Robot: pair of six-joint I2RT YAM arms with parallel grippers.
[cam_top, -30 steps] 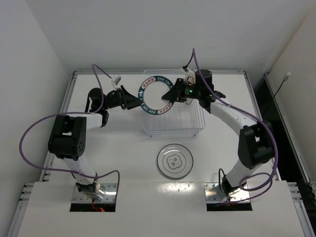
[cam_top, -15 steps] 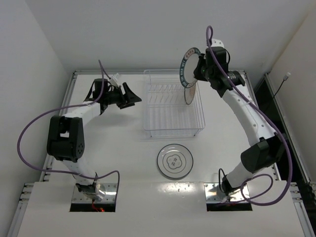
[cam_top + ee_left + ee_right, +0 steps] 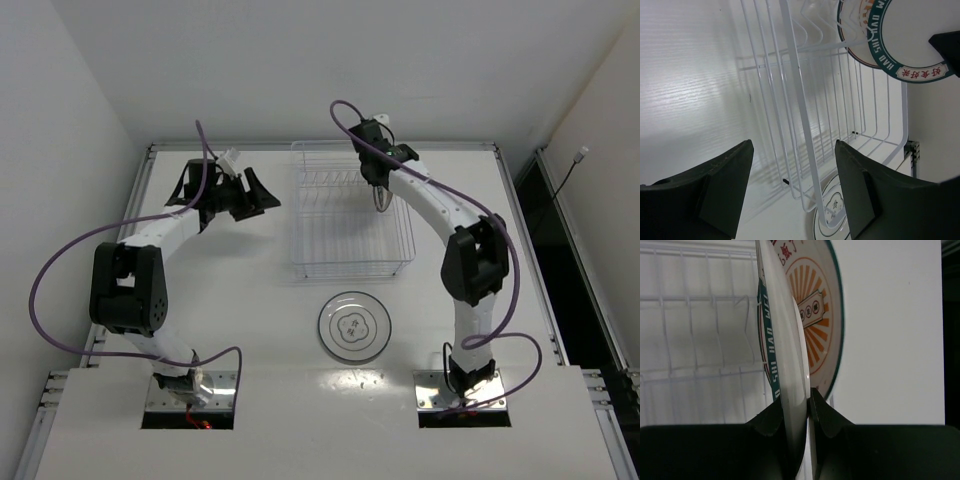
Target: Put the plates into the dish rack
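Note:
The dish rack (image 3: 350, 225) stands at the table's far middle. My right gripper (image 3: 378, 180) is over its far right part, shut on the rim of the blue-rimmed plate (image 3: 790, 365), which it holds upright and edge-on. The orange sunburst plate (image 3: 816, 315) stands upright close beside it, within the rack wires (image 3: 690, 330). Both plates show in the left wrist view, blue-rimmed (image 3: 900, 45) and orange (image 3: 855, 35). The flower plate (image 3: 353, 325) lies flat on the table in front of the rack. My left gripper (image 3: 250, 195) is open and empty, left of the rack (image 3: 790, 100).
The table's raised rim (image 3: 150, 150) runs along the far and side edges. Purple cables (image 3: 345, 110) loop above both arms. The flower plate also shows under the rack's near corner in the left wrist view (image 3: 832, 220).
The left gripper let go of the blue-rimmed plate and drew back left. The right arm lifted the plate upright, then swung it down into the rack's far right part.

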